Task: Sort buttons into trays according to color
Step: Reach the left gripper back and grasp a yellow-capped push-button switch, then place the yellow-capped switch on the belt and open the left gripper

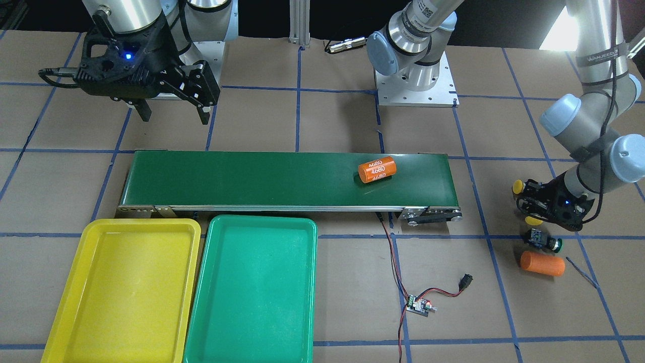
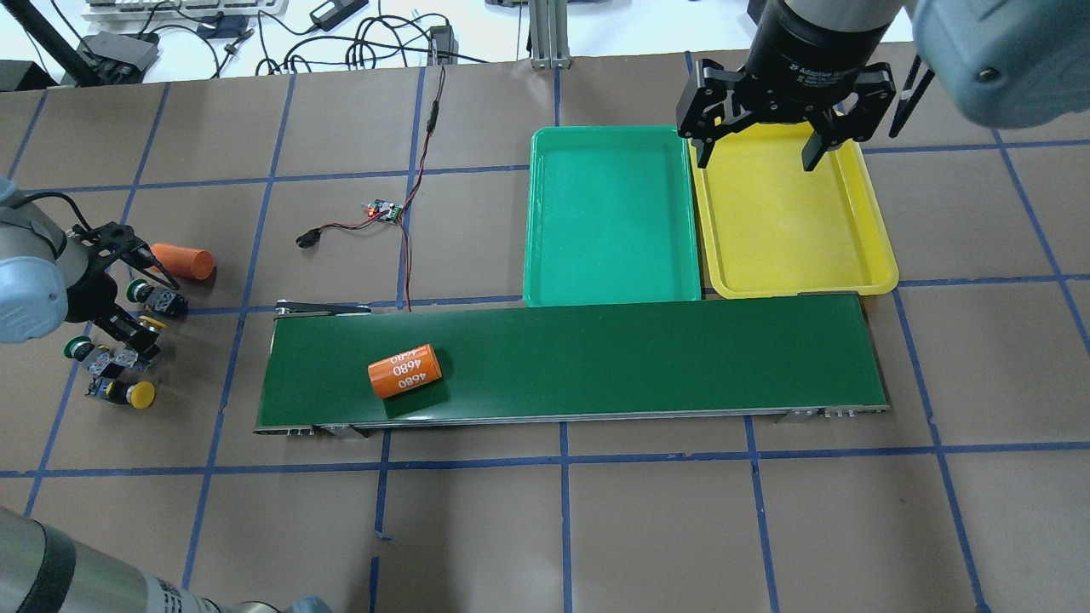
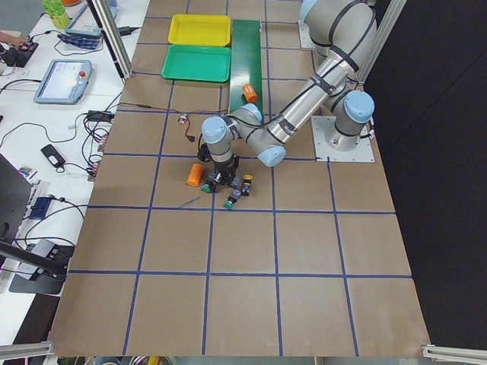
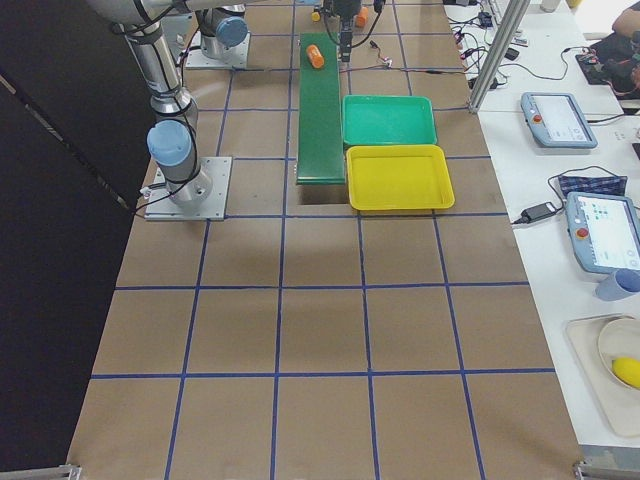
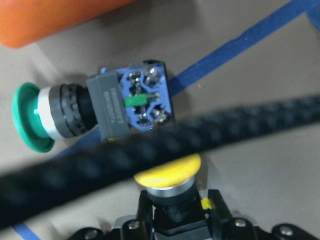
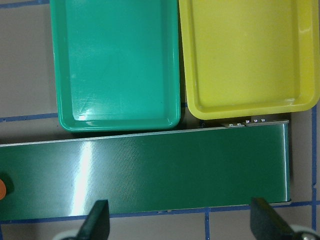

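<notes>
Left gripper [image 2: 152, 308], closed on a yellow button, low among buttons [image 2: 136, 393] — left edge. Right gripper [image 2: 756, 160], spread, above the yellow tray [image 2: 792, 230] — upper right.

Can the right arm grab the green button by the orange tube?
Probably not: the right end effector hangs open by the belt's tray end, and the green button lies well beyond its other end.

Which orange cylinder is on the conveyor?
The cylinder printed 4680, lying on its side on the dark-green conveyor belt. The other orange cylinder, no print showing, lies on the table beside a green-capped button.
</notes>
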Robot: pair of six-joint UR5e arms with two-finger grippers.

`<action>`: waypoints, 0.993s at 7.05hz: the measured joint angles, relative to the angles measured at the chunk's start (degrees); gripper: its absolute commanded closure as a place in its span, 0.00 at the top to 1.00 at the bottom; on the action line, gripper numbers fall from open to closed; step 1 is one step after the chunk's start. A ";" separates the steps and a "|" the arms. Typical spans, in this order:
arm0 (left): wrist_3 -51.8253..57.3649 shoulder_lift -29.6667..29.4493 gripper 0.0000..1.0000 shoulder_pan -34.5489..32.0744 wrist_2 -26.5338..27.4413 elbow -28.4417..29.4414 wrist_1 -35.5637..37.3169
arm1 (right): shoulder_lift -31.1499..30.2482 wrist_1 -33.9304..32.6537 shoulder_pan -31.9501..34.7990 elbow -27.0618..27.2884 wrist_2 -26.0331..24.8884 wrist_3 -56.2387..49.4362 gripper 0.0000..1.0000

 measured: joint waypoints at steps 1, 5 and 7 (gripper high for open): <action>-4.85 2.96 0.04 -1.98 -0.72 0.05 -4.74 | -0.02 0.00 -0.01 0.00 -0.02 -0.10 1.00; -35.20 15.26 0.05 -17.11 -6.50 -2.94 -17.52 | 0.01 0.75 -0.16 0.08 -0.14 -0.30 1.00; -48.03 16.85 0.07 -25.04 -7.51 -5.60 -17.28 | 0.01 0.79 -0.17 0.09 -0.17 -0.31 1.00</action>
